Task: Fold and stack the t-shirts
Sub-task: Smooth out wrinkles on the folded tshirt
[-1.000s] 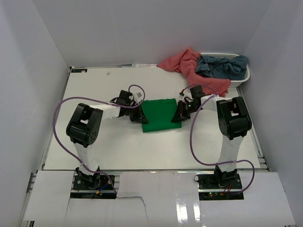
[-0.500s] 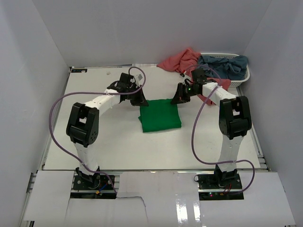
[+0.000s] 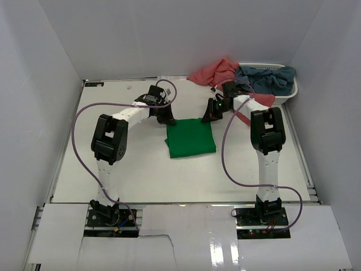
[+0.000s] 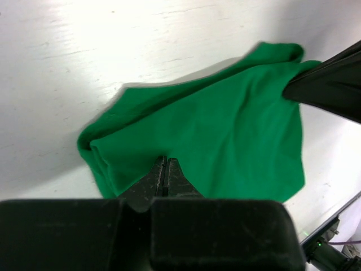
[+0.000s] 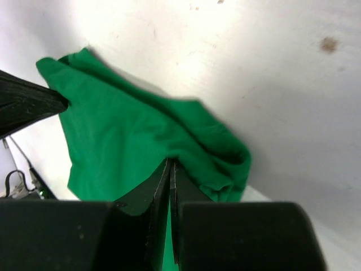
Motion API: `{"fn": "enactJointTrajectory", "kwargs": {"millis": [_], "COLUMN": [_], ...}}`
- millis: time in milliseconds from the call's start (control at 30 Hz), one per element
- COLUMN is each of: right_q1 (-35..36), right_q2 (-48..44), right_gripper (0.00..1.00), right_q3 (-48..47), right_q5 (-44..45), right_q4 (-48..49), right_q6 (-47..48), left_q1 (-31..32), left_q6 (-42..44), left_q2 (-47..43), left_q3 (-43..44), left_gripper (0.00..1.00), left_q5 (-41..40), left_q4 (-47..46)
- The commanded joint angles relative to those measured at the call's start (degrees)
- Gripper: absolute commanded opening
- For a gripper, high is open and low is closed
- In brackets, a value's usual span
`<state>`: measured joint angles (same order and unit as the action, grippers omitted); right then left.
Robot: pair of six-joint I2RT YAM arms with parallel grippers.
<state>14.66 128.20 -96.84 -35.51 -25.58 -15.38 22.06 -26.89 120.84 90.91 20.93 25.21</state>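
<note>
Green t-shirt folded at mid-table, both my grippers pinching its far edge.

The folded shirt lies flat as a near-square, its slightly longer axis running left to right, the held edge toward the back wall. My left gripper is clenched on the far left corner and my right gripper on the far right corner, jaws fully closed on cloth. The salmon-pink t-shirt drapes from the basket, where the grey-blue t-shirt lies.

green t-shirt of matt cloth, smooth white table
</note>
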Motion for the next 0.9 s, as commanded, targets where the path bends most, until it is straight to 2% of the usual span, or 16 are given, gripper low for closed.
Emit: {"fn": "enactJointTrajectory", "kwargs": {"millis": [0,267,600,800,867], "right_q1": [-0.1,-0.2,-0.5,-0.9,-0.9], "right_q2": [0.5,0.5,0.3,0.2,0.3], "right_gripper": [0.08,0.09,0.08,0.09,0.13], "right_q3": [-4.7,-3.7,-2.4,-5.2,-7.2], "right_q5": [2.9,10.4,17.2,21.7,21.8], "right_q4": [0.3,-0.1,-3.4,-4.7,-4.5], "right_q6": [0.9,1.7,3.5,4.8,5.2], "left_q1": [-0.2,-0.2,-0.3,-0.4,-0.6], "left_q6": [1.4,2.0,2.5,2.7,2.8], "left_q2": [-0.9,1.2,2.6,3.8,3.7], "left_q3": [2.2,1.5,0.9,1.5,2.7], "left_gripper": [0.0,0.0,0.0,0.0,0.0], "left_q5": [-2.7,-12.2,-13.8,-14.2,-14.9], "left_q4": [0.6,3.3,4.1,4.8,5.4]}}
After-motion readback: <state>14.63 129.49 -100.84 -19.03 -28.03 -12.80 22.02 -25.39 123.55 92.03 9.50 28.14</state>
